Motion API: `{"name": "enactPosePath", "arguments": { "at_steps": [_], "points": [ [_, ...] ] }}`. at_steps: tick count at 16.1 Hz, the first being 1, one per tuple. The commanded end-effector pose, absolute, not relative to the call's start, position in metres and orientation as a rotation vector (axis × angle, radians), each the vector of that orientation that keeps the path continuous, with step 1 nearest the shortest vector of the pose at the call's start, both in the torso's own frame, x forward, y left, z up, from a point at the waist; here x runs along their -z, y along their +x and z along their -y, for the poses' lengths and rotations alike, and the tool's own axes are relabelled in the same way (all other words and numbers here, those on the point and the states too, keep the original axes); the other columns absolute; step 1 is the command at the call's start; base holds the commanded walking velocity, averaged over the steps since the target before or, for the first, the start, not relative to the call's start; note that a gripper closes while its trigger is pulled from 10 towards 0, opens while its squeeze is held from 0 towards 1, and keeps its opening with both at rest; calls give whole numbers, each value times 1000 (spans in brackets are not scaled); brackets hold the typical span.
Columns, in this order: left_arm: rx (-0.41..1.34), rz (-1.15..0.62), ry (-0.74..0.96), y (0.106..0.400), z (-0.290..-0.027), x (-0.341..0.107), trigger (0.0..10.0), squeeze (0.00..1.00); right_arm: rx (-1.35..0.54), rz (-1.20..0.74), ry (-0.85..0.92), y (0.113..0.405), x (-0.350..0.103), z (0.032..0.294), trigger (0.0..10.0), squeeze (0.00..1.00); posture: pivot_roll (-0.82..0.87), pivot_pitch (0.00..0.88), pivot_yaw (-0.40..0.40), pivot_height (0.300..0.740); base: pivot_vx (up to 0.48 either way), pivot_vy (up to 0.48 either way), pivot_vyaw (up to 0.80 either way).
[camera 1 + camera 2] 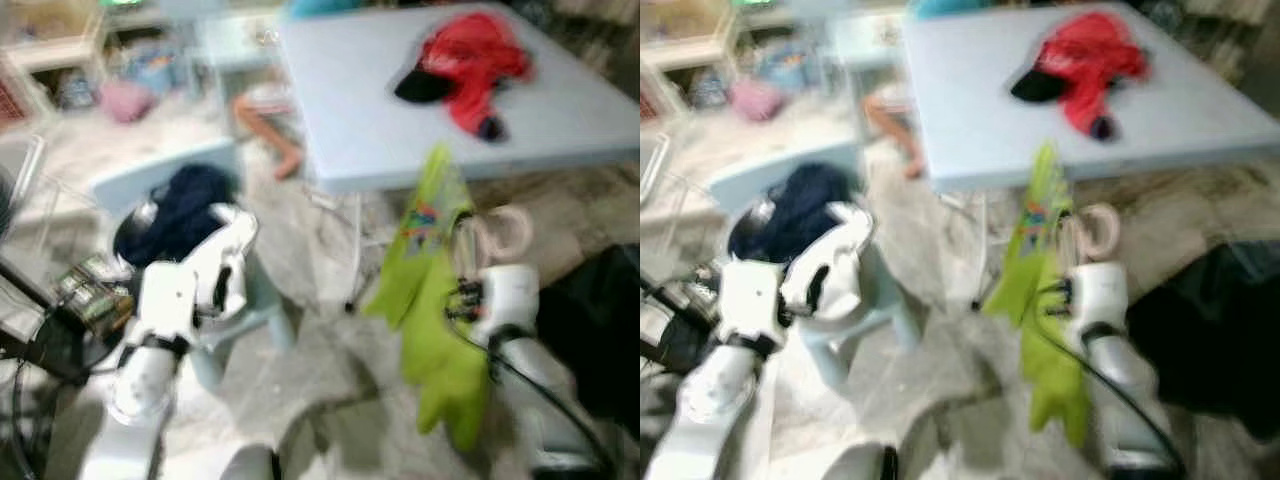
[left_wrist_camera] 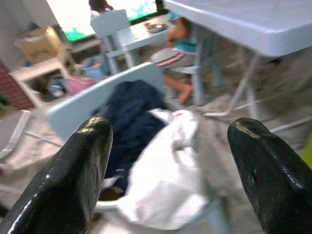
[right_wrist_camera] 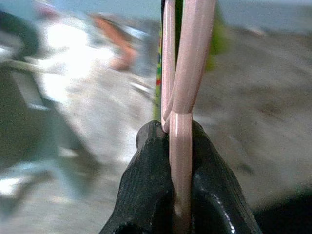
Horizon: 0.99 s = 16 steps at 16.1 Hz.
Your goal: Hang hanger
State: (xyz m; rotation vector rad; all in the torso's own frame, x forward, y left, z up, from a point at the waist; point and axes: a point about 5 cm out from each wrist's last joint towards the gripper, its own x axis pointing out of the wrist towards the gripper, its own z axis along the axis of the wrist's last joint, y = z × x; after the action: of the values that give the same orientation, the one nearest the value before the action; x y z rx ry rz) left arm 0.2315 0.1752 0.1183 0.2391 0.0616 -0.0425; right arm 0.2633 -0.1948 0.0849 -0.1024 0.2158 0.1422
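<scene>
right gripper (image 3: 178, 146) jaws clamped on pink hanger (image 3: 181, 73) | green garment (image 1: 435, 300) dangling, could slip off or snag desk (image 1: 560, 120) edge | left gripper (image 2: 170, 161) jaws apart, idle

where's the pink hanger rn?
Clamped in the right end effector, held up on the robot's right just below the near edge of the table, with the green garment draped from the pink hanger.
</scene>
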Motion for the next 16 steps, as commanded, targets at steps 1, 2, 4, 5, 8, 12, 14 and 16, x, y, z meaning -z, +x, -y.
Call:
{"name": "enactPosePath", "arguments": {
  "at_steps": [1, 2, 4, 5, 8, 12, 14, 16],
  "points": [
    [61, -53, 247, 237, -171, -120, 10000, 0, -227, -151, -140, 265, -100, 193, 10000, 0, 14, 60, -7, 740, 0, 0, 800],
    [66, -59, 243, 239, -171, -119, 10000, 0, -263, -154, -143, 265, -101, 192, 10000, 0, 12, 60, -6, 740, 0, 0, 800],
    [81, -87, 234, 241, -168, -115, 10000, 0, -289, -141, -135, 267, -107, 195, 10000, 0, 5, 67, -8, 740, 0, 0, 662],
    [88, -102, 235, 242, -165, -113, 10000, 0, -284, -140, -139, 268, -107, 195, 10000, 0, 5, 67, -8, 740, 0, 0, 0],
    [126, -89, 223, 247, -155, -116, 10000, 0, -308, -124, -158, 267, -108, 189, 10000, 0, 16, 77, 2, 740, 0, 0, 0],
    [135, -95, 211, 249, -156, -114, 10000, 0, -303, -103, -118, 258, -104, 181, 10000, 0, 21, 64, 5, 740, 0, 0, 0],
    [154, -110, 204, 251, -154, -113, 10000, 0, -352, -98, -110, 254, -106, 176, 10000, 0, 18, 57, 5, 740, 0, 0, 0],
    [184, -132, 195, 257, -152, -112, 10000, 0, -568, -78, -59, 253, -125, 165, 10000, 0, 12, 54, 7, 740, 0, 0, 0]
  ]
}}
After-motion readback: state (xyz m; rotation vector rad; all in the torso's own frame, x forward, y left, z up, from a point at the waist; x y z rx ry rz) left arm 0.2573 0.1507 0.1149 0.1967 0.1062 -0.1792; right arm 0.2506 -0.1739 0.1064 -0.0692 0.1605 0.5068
